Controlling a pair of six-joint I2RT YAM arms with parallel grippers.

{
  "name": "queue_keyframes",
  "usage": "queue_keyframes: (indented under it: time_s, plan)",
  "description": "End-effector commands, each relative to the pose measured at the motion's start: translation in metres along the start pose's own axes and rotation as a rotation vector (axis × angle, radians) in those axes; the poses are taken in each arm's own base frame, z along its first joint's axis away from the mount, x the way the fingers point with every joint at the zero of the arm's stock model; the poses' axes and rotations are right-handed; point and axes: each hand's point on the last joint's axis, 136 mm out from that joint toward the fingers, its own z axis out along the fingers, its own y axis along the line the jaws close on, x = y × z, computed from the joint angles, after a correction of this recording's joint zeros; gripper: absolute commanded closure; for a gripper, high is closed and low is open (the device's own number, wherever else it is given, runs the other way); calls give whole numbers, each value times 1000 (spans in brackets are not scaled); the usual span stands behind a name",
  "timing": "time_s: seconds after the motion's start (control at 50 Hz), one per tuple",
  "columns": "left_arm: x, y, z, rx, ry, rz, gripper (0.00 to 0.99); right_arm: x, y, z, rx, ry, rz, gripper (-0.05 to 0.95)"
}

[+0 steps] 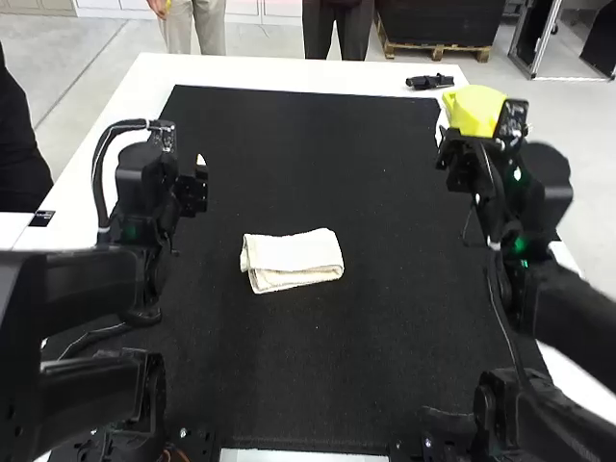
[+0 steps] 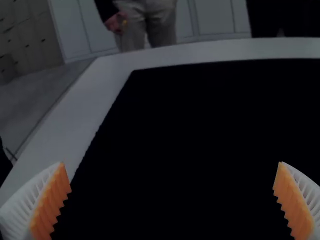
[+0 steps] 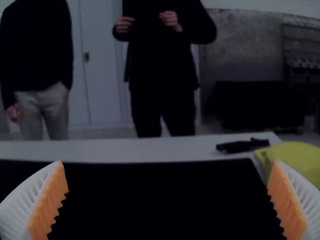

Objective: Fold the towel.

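Left claw (image 1: 195, 188) is hanging out by the left edge of the black mat (image 1: 298, 144), with its fingers spread wide and a big gap between the orange pads (image 2: 52, 205). Right claw (image 1: 458, 164) is pretty much the same deal, fingers well apart, over by the mat's right edge towards the far right corner. Both are well apart from the towel (image 1: 292, 256), which lies on the mat roughly midway between the left and right edges. It's folded up into a neat little bundle, wider than it is deep, with the under layers poking out along the near side and some layers showing at the left end.

As for the rest, there's a yellow thing (image 1: 474, 104) just beside the right claw, on the right side of the white table (image 1: 289, 72), and a black gadget (image 1: 429, 82) near the table's far right corner.
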Motion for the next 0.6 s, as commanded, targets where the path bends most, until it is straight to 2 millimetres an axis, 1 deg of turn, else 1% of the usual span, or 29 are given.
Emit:
queue_keyframes:
  time_s: [0.0, 0.14, 0.3, 0.42, 0.5, 0.58]
  plan:
    - [-9, 2, -10, -5, -66, -25, 38, -9, 2, -16, -15, -53, 67, -21]
    - [-21, 5, -22, -4, -138, -38, 38, -6, 4, -27, -32, -43, 79, -21]
    - [-39, 11, -44, -13, -247, -61, 38, -6, 7, -37, -52, -69, 66, -21]
    - [-44, 16, -60, -25, -315, -71, 38, -5, 7, -42, -54, -73, 62, -21]
    - [-39, 16, -64, -26, -297, -48, 36, -5, 8, -44, -64, -66, 60, -21]
    - [-44, 18, -71, -29, -318, -52, 36, -5, 9, -45, -69, -68, 59, -21]
